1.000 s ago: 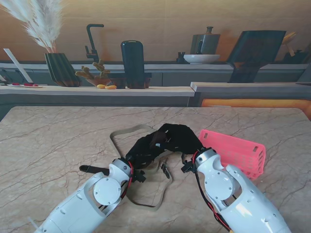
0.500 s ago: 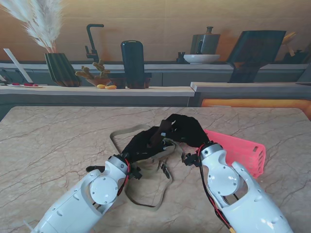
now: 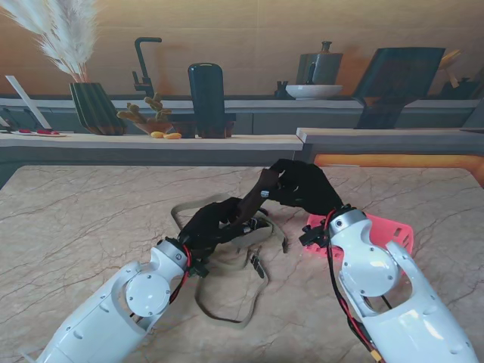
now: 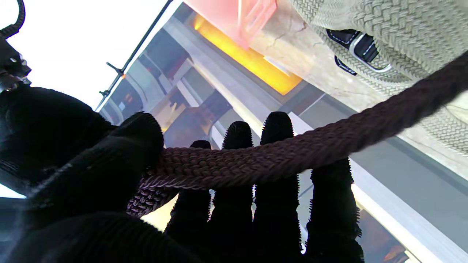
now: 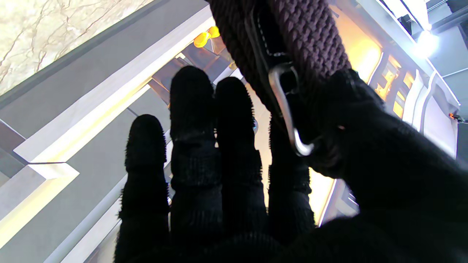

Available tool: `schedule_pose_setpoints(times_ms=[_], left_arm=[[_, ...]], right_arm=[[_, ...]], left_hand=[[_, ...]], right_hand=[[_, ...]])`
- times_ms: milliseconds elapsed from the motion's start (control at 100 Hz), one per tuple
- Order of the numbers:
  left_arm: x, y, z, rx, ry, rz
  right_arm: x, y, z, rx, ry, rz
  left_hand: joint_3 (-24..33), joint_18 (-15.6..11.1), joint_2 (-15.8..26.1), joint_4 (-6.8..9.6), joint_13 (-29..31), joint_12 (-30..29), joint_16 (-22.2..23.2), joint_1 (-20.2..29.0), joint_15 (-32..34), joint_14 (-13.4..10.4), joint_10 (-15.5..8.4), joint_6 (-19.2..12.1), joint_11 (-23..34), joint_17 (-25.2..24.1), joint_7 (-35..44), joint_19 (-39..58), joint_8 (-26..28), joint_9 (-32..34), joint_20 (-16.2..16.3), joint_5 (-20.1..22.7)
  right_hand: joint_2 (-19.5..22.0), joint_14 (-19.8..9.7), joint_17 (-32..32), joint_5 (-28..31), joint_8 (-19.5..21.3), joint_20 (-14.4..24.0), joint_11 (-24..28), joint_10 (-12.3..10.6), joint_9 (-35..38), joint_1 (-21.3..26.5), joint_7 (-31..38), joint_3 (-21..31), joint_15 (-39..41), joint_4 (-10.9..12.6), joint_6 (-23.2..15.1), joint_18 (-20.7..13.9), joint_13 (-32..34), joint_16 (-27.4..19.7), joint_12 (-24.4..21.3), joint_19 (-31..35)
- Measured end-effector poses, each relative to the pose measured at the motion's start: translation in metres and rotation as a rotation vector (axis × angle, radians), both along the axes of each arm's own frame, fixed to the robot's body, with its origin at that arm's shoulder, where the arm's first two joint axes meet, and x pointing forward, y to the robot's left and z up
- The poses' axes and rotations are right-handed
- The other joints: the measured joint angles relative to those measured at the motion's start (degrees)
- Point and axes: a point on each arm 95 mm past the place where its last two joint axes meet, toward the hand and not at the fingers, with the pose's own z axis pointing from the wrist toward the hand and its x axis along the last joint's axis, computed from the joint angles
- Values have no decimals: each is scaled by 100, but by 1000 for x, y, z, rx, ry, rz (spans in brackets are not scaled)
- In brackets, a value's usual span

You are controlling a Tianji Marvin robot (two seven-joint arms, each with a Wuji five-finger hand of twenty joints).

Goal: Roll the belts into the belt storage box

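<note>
A dark brown braided woven belt [image 4: 278, 160] is stretched in the air between the two black-gloved hands, just above the middle of the frame in the stand view. Its plaited weave is thick and ropy; at one end a dark leather tab with white stitching carries a silver metal buckle [image 5: 289, 109]. The left hand [image 3: 208, 223] is part open, the belt lying loosely between the thumb and the four extended fingers [image 4: 237, 146], which stay fairly straight rather than curled. The right hand [image 3: 299, 185], raised higher and slightly right of centre, clenches the buckle end between thumb and the side of the index finger, while its other fingers [image 5: 190, 109] stand straight and close together, touching nothing.

A second belt, beige braided woven with a dark buckle tab [image 3: 227, 302], lies in loose loops on the beige marble table [image 3: 76, 227], at centre and lower centre of the stand frame, beneath and beside the left hand. The pink plastic lattice storage box [image 3: 393, 231] sits on the table right of centre, largely hidden behind the right wrist.
</note>
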Motion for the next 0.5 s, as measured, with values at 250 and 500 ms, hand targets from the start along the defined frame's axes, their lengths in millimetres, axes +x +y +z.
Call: schedule_pose_setpoints(times_ms=[250, 500], left_arm=[[1, 6, -5, 13, 20, 7], [2, 21, -7, 44, 23, 26]], right_arm=[[-1, -5, 7, 22, 40, 10], [-1, -9, 11, 5, 86, 29]], left_hand=[[-163, -1, -5, -168, 345, 705, 136, 550, 508, -4, -10, -282, 306, 59, 494, 128, 150, 423, -2, 298], [54, -1, -11, -169, 344, 294, 136, 107, 494, -4, -11, -283, 307, 21, 469, 162, 137, 413, -2, 298]], right_hand=[[-1, 5, 71, 0, -51, -51, 10, 4, 0, 60, 0, 4, 0, 0, 71, -3, 0, 0, 0, 81], [-1, 47, 74, 1, -94, -51, 19, 25, 0, 124, 0, 5, 0, 0, 138, -7, 0, 0, 1, 120]])
